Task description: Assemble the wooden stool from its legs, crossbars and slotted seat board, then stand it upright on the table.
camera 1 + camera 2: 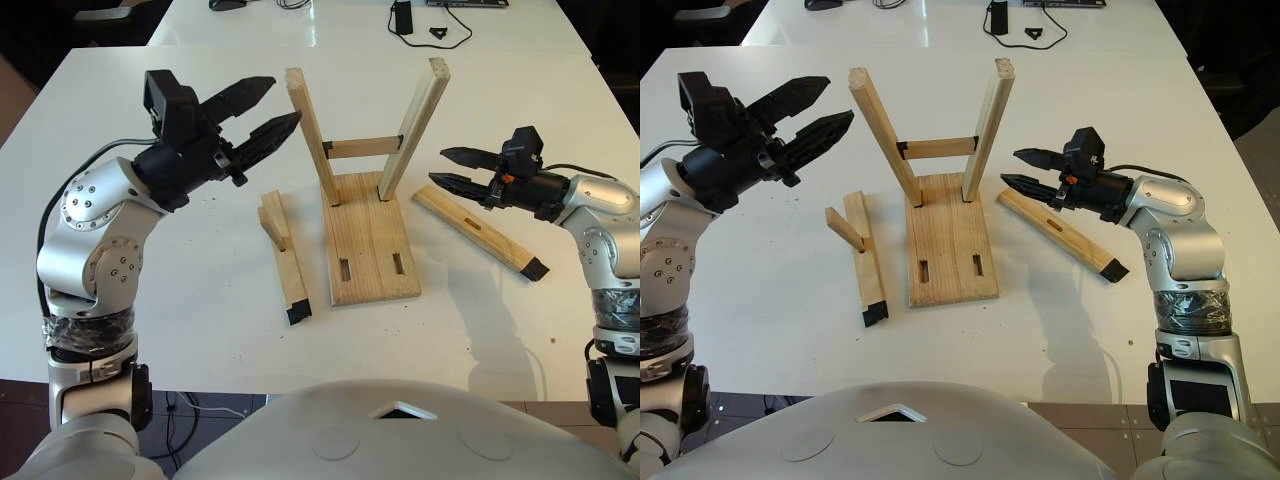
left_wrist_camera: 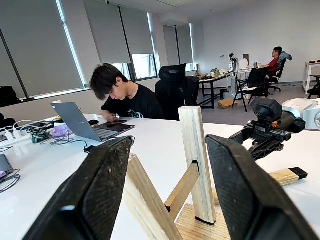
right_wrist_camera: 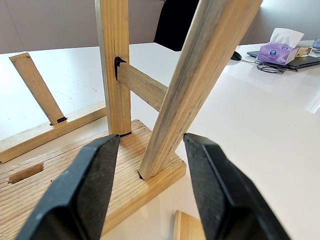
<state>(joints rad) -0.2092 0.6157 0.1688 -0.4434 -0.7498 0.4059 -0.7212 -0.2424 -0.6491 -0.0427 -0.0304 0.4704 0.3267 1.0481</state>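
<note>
The slotted seat board (image 1: 370,245) lies flat mid-table. Two legs (image 1: 312,135) (image 1: 413,128) stand in its far slots, joined by a crossbar (image 1: 362,147); the two near slots (image 1: 344,268) are empty. A loose leg with a short crossbar stuck in it (image 1: 285,262) lies left of the board. Another loose leg (image 1: 478,230) lies on the right. My left gripper (image 1: 262,118) hangs open above the table, left of the standing legs. My right gripper (image 1: 450,168) is open beside the right standing leg, above the loose leg, holding nothing. The right wrist view has that leg (image 3: 200,85) between the fingers (image 3: 95,185).
A second white table at the back carries cables and small black items (image 1: 402,16). The left wrist view shows a laptop (image 2: 80,122) on the far table. Bare tabletop (image 1: 180,300) lies to the front left and front right.
</note>
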